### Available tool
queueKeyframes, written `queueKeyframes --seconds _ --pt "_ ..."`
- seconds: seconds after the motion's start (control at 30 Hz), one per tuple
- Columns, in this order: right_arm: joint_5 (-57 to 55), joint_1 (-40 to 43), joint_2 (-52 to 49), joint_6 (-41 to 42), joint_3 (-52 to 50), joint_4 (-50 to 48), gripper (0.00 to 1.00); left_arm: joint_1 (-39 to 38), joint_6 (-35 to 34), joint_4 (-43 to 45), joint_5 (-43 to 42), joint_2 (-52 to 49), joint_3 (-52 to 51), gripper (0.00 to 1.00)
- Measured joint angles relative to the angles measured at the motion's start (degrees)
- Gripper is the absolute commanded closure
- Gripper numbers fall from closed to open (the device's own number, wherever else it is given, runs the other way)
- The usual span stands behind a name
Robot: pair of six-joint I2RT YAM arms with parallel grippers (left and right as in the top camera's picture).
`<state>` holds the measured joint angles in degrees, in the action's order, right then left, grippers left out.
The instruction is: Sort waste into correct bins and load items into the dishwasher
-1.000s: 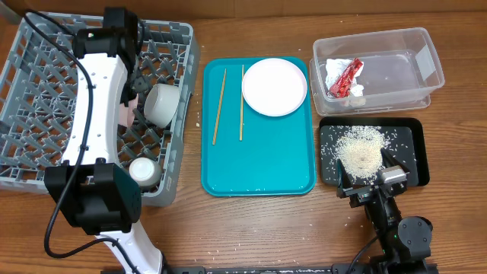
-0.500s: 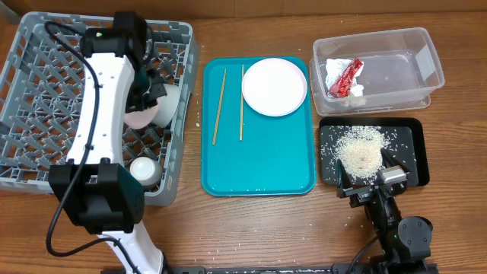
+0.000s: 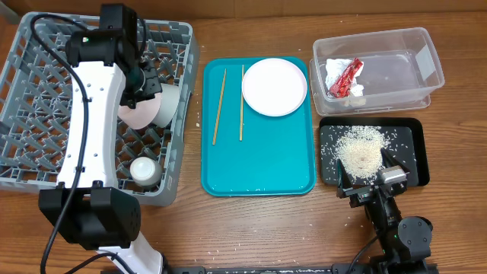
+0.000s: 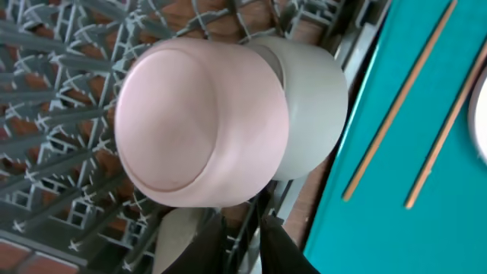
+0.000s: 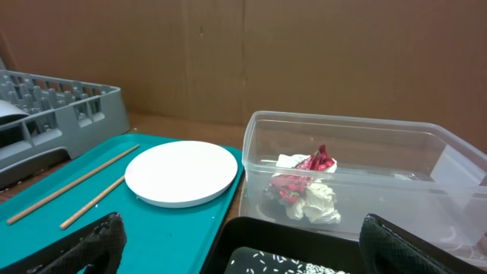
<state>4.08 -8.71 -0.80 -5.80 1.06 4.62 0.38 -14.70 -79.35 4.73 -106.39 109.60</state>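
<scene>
Pink bowl (image 4: pixel 202 125) sits mouth-down at the dish rack (image 3: pixel 38 76) right edge, leaning on the pale green bowl (image 4: pixel 316 106); left gripper (image 4: pixel 240 245) at its rim, grip not discernible; right gripper (image 5: pixel 243 232) wide apart, empty; bowl likely to slide if poorly seated on the pegs.

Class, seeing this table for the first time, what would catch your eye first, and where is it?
A big grey dish rack fills the left side, a pink bowl lying beside a pale green bowl near its right edge. A teal tray in the middle carries a plate and two chopsticks. At right, white rice is heaped in a black tray, next to a clear tub holding a red wrapper.
</scene>
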Motion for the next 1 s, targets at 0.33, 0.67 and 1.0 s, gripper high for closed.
queueKeyframes --seconds 0.33,0.67,1.0 --pt "-0.02 0.0 0.02 -0.02 0.0 0.0 0.0 1.53 0.68 0.79 4.79 0.0 -10.51 0.86" --pt "0.0 0.0 0.02 0.0 0.0 -0.02 0.0 4.87 -0.94 -0.55 2.54 0.26 -7.65 0.84" --pt "0.0 0.0 0.02 -0.02 0.0 -0.04 0.0 -4.83 5.27 3.39 0.87 0.33 -7.52 0.82"
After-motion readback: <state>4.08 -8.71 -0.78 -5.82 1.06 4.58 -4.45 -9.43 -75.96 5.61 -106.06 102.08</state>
